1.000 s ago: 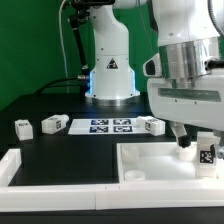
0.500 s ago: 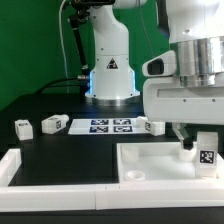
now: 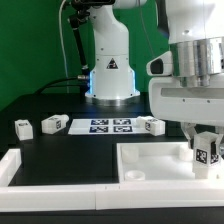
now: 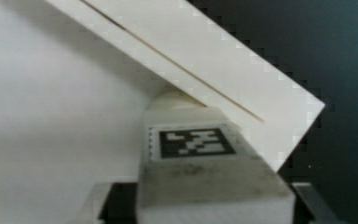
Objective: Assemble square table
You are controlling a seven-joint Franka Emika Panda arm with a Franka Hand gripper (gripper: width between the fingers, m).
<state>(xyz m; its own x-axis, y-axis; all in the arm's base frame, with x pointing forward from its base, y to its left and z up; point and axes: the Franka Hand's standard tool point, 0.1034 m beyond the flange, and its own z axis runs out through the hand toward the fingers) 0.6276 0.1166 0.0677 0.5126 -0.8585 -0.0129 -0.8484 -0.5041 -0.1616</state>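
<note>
Gripper point(image 3: 206, 154) pinching a small white tagged leg point(image 4: 195, 148) at the corner of the square tabletop point(image 3: 150, 166). The leg looks light, rigid and smooth, best held by its flat sides.

Glossy white arm point(image 3: 200, 85), blue-glowing base point(image 3: 110, 88)

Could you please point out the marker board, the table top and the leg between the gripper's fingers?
marker board point(image 3: 112, 126): exterior view, middle of the board, among its tags.
table top point(image 3: 155, 165): exterior view, bare upper face.
leg point(image 4: 194, 141): wrist view, on its black-and-white tag.
</note>
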